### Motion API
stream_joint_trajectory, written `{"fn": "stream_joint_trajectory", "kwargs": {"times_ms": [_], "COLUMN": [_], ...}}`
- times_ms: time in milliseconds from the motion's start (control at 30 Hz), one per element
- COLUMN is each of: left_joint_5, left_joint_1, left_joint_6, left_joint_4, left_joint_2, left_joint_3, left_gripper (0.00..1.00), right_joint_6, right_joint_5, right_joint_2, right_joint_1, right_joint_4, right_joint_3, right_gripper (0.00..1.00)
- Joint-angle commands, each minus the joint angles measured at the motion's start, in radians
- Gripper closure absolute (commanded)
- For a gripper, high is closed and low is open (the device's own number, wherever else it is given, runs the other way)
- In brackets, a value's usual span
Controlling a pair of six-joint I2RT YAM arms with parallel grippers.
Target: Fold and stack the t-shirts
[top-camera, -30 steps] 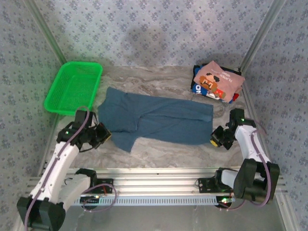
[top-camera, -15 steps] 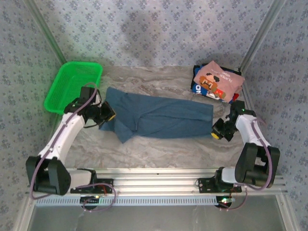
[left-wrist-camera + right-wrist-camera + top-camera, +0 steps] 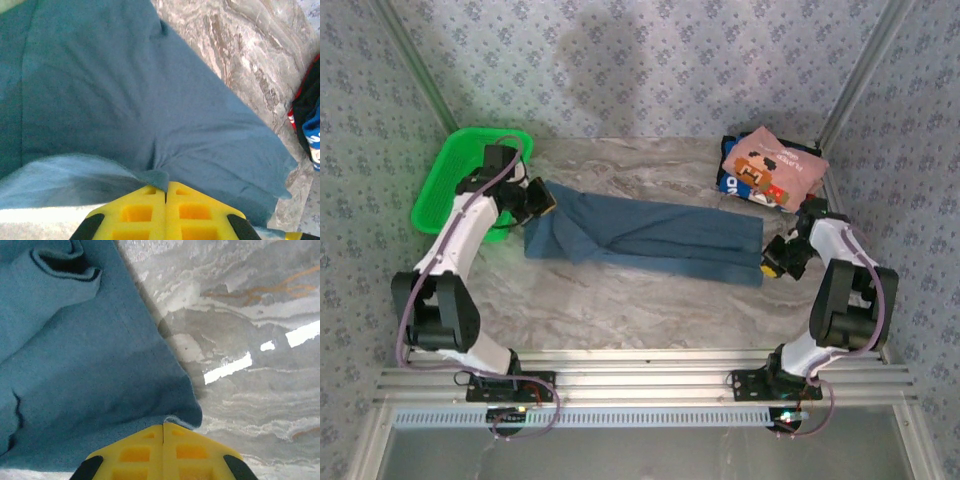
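**Top external view: teal t-shirt pinched at both ends**

Seen from above, the teal t-shirt (image 3: 650, 235) is laid out as a long, partly folded band across the middle of the surface (image 3: 620, 300). Its left end is gripped by the closed left hand (image 3: 542, 198), just beside the green basket (image 3: 440, 195). In the left wrist view a small pucker of cloth is seen caught between the shut jaws. Its near right corner is pinched by the closed right hand (image 3: 772, 262), and the hem is seen at the fingertips in the right wrist view.

The cloth is judged to be light, limp and not fragile. It is expected to sag and crease wherever it is unsupported, and it may drag on the marbled surface. It is best taken by hems or corners, at two points well apart, so that an edge is kept taut for folding. A thin pinch could slip free.

At the far right, a pink t-shirt (image 3: 775, 165) is stacked on a dark blue t-shirt (image 3: 732, 185). A blocky red-brown print is carried by the pink one and white marks by the blue one. No word can be read, and no brand label is made out on the teal cloth.
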Motion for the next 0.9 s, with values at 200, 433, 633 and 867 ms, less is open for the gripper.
{"fn": "stream_joint_trajectory", "kwargs": {"times_ms": [200,433,633,867], "left_joint_5": [0.019,0.021,0.012,-0.009], "left_joint_1": [0.031,0.042,0.048,0.06], "left_joint_6": [0.076,0.106,0.117,0.125], "left_joint_4": [0.01,-0.015,-0.021,-0.022], "left_joint_2": [0.144,0.241,0.304,0.339], "left_joint_3": [0.172,0.262,0.298,0.297], "left_gripper": [1.0,1.0,1.0,1.0], "right_joint_6": [-0.044,-0.067,-0.075,-0.087], "right_joint_5": [0.025,0.031,0.035,0.038], "right_joint_2": [0.12,0.199,0.249,0.299], "right_joint_1": [-0.017,-0.02,-0.024,-0.024], "right_joint_4": [0.01,0.014,0.02,0.018], "right_joint_3": [0.086,0.132,0.167,0.236], "right_gripper": [1.0,1.0,1.0,1.0]}}
